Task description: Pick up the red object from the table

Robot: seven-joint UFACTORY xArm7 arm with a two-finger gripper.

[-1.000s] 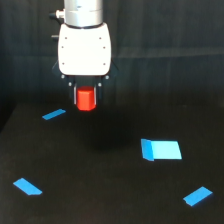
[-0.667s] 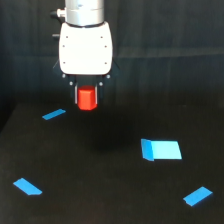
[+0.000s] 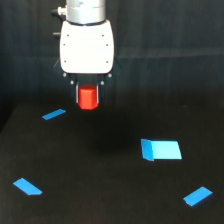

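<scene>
Black table (image 3: 100, 200), four blue pieces scattered toward its edges. Gripper (image 3: 88, 98) clamped on the red object (image 3: 88, 98), lifted clear of the surface.

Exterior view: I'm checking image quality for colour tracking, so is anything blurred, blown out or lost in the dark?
Exterior view: the gripper housing is bright but not blown out, the red object saturated with soft edges; the table merges into the black backdrop; the blue pieces look slightly smeared.

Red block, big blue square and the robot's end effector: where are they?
Red block (image 3: 88, 98): exterior view, its front face.
Big blue square (image 3: 161, 149): exterior view, its middle.
End effector (image 3: 88, 100): exterior view, between its fingertips, shut on the red block.
</scene>
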